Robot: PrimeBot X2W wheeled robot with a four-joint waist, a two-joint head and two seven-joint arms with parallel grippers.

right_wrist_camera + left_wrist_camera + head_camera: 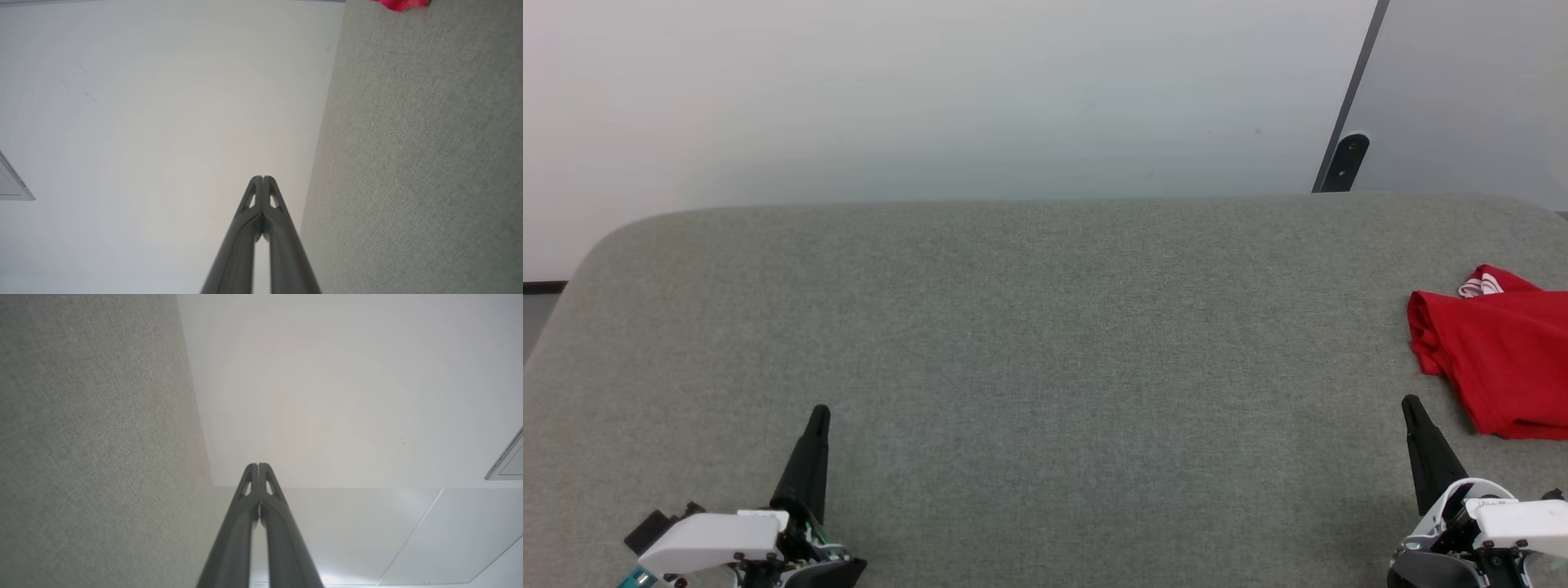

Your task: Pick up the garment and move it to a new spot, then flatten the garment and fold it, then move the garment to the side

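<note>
The garment (1503, 359) lies bunched at the right edge of the grey felt table (1045, 343), red with a bit of red-and-white striped trim on top; part of it runs past the picture's edge. A sliver of the garment (402, 3) peeks in at the top of the right wrist view. My right gripper (1411, 404) is shut and empty, low at the right, its tip just left of and below the cloth. My left gripper (820, 412) rests shut and empty at the lower left, far from the shirt. In the wrist views both the left gripper (258, 465) and the right gripper (263, 178) have tips pressed together.
The grey felt table (90, 449) spreads wide between the two grippers. Behind it rises a pale wall (931, 98) with a dark slanted post (1343, 159) at the upper right. The table's far corners are rounded.
</note>
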